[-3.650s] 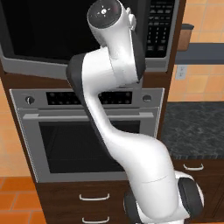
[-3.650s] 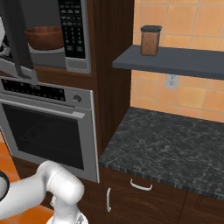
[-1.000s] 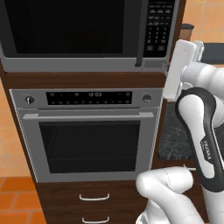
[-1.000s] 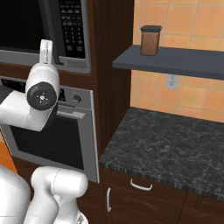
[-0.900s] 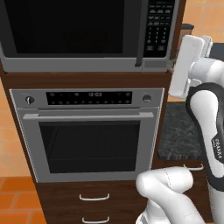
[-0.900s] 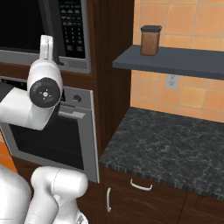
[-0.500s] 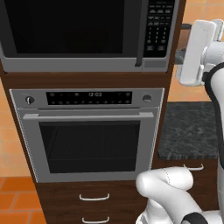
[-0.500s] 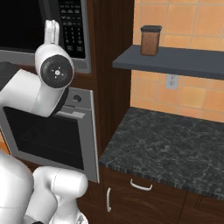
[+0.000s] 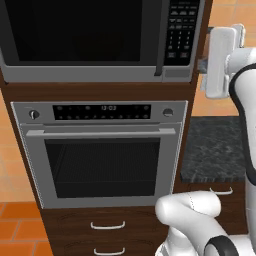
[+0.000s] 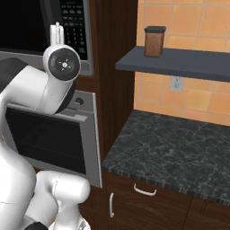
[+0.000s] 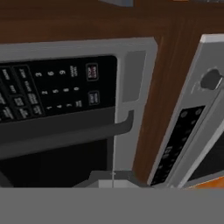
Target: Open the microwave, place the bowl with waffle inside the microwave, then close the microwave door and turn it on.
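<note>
- The large built-in black-and-grey microwave (image 9: 100, 40) sits in the dark wood cabinet column, directly above (12 o'clock of) the stainless steel wall oven (image 9: 102, 155).
- The wide black glass microwave door (image 9: 80, 32) lies flush in its grey frame, with its dark vertical bar handle (image 9: 159, 40) at the door's 3 o'clock edge; judged from this, the door is shut.
- The black button keypad (image 9: 181, 30) lies just beside the handle, at its 3 o'clock. In the hand view, which is rolled on its side, the keypad (image 11: 52, 94) appears at 10 o'clock and the handle (image 11: 65, 135) runs across the middle.
- The bowl with waffle cannot be made out behind the dark glass; with the door closed, it is presumably inside.
- Step in hand, as a judgement: turning the microwave on. The next move calls for bringing the closed fingertips squarely onto the start button without brushing neighbouring keys.
- The end effector's jaws are fully closed and hold nothing; the white arm link (image 9: 222, 60) stands at 3 o'clock of the keypad, apart from it.
- In the hand view the key digits are clear enough to read, but the word labels are too blurred, so the start key cannot be told.
- Outward, at 3 o'clock: a dark speckled stone bench (image 10: 179, 148), and above it a grey wall shelf (image 10: 179, 63) carrying a brown canister with a dark lid (image 10: 154, 41).
</note>
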